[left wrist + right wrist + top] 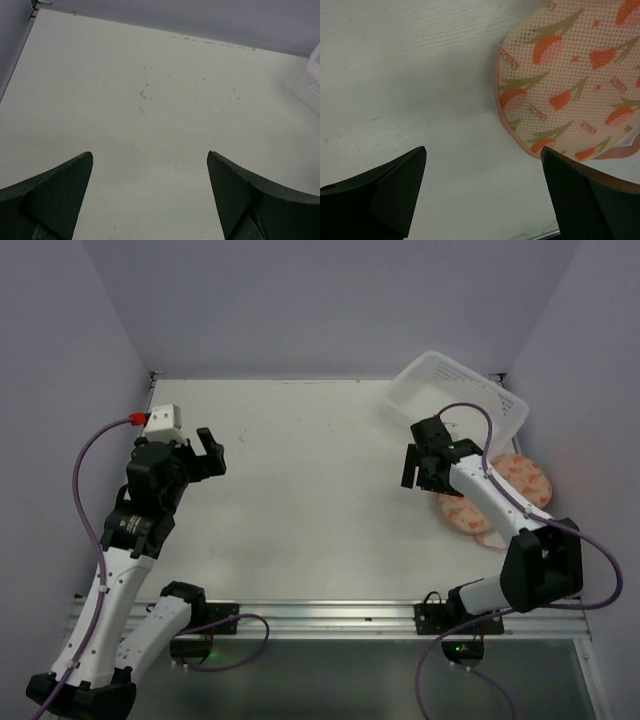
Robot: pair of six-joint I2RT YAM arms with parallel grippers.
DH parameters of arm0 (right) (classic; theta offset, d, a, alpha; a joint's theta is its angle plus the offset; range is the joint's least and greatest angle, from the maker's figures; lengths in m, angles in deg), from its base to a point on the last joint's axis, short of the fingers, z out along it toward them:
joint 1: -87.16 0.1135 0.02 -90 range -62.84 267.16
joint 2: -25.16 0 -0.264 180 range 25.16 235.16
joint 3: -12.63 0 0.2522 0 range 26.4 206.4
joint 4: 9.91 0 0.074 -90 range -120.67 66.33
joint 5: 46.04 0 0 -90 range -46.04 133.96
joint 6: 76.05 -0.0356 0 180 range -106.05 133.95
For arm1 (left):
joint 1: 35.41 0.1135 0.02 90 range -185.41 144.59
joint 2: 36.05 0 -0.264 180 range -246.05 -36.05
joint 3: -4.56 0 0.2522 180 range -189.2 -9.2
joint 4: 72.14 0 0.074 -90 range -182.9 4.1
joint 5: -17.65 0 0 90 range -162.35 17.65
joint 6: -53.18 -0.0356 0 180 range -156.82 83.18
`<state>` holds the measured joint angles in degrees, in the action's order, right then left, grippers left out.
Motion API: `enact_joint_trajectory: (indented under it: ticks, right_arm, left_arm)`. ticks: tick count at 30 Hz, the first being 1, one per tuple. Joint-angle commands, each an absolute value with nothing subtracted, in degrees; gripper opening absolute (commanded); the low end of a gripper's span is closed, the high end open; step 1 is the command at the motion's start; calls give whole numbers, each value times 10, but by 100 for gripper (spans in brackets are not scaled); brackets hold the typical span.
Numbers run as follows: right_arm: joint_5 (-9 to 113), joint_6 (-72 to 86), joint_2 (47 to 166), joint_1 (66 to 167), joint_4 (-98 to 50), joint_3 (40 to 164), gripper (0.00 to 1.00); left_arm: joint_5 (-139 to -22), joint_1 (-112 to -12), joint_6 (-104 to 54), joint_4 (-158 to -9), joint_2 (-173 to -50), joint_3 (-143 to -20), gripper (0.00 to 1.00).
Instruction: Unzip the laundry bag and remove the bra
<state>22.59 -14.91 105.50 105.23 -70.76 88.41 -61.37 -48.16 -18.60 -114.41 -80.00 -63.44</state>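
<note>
The laundry bag [525, 480] is a peach-pink pouch with an orange pattern. It lies on the table at the right, partly hidden under my right arm. In the right wrist view the laundry bag [565, 85] fills the upper right, its pink rim closed along the edge I see. The bra is not in view. My right gripper [416, 468] is open and empty, above the table just left of the bag; it also shows in the right wrist view [484, 150]. My left gripper [212, 452] is open and empty at the left, over bare table [150, 156].
A white slotted plastic basket [455, 398] stands at the back right, just behind the bag; its corner shows in the left wrist view [311, 82]. Grey walls close in the back and sides. A metal rail [330, 618] runs along the table's near edge.
</note>
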Motion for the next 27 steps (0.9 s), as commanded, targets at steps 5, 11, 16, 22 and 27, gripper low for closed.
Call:
enact_joint_trajectory:
  ticks: [5, 11, 16, 22, 27]
  right_arm:
    - [72, -197, 1176, 1054, -740, 938, 99]
    - [34, -198, 1245, 1054, -754, 968, 99]
    - [8, -203, 1297, 1054, -767, 985, 99]
    - [0, -209, 1324, 1054, -761, 975, 97]
    - [-7, -215, 1334, 1054, -753, 958, 58]
  left_arm:
    - [-642, -478, -172, -1135, -764, -609, 100]
    - [-656, -478, -156, -1131, -725, -590, 100]
    - [-671, -478, -153, -1134, -716, -584, 100]
    - [-677, -478, -155, -1138, -714, -581, 100]
    - [-680, -478, -156, -1143, -715, -579, 100]
